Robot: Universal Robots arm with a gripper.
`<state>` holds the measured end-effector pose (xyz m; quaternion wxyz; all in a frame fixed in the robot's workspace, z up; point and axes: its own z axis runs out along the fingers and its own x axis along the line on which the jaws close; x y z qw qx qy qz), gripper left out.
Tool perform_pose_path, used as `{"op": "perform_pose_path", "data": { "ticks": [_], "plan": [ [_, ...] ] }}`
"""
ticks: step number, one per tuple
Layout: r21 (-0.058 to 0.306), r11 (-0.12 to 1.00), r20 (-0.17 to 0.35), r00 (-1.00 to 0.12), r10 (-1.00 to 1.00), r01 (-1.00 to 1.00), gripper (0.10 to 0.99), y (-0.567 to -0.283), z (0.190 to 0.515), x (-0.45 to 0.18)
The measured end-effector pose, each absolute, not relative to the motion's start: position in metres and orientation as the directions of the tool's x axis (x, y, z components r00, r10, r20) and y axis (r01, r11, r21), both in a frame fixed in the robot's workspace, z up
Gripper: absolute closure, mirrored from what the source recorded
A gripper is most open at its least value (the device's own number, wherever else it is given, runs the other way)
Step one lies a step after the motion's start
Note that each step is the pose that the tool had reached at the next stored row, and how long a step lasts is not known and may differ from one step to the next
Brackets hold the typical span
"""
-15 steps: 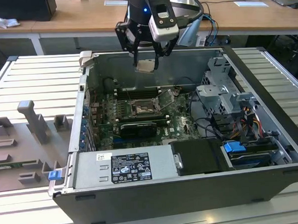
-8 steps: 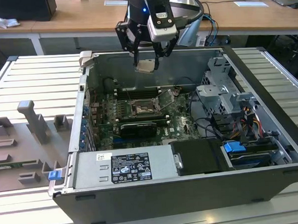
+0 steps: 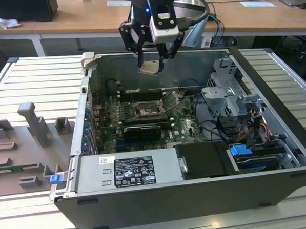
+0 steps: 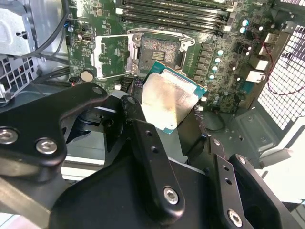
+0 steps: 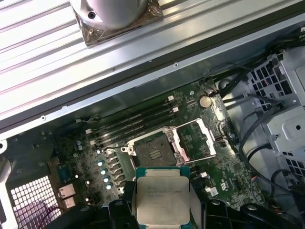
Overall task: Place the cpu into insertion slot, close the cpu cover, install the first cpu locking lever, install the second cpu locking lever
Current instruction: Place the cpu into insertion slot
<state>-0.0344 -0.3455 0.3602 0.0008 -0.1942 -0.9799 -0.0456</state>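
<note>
My gripper [image 3: 150, 66] hangs above the open computer case, shut on the cpu [image 3: 149, 69], a pale square chip held flat between the black fingers [image 4: 143, 129]. In both wrist views the cpu [image 5: 162, 198] [image 4: 169, 101] floats over the green motherboard, short of the insertion slot [image 5: 152, 151] [image 4: 159, 51] and well above it. The insertion slot [image 3: 145, 110] lies bare with its dark centre showing. The cpu cover [image 5: 195, 138] [image 4: 112, 56] is swung open and lies beside the slot, on the exterior view's right of it [image 3: 171, 100].
Long black memory slots [image 3: 141, 92] run behind the socket and a black graphics card [image 3: 138, 131] lies in front of it. The power supply [image 3: 125, 170], a drive cage [image 3: 229, 97] with cables, and the case walls [image 3: 85, 102] ring the board. Grey fixtures [image 3: 35, 126] stand outside.
</note>
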Motion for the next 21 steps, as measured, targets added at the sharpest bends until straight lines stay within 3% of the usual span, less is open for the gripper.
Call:
{"op": "perform_pose_path", "data": {
  "ticks": [21],
  "plan": [
    [0.089, 0.843, 0.019, -0.847, 0.531, 0.530, 0.549, -0.3455, 0.3590, -0.0344]
  ]
}}
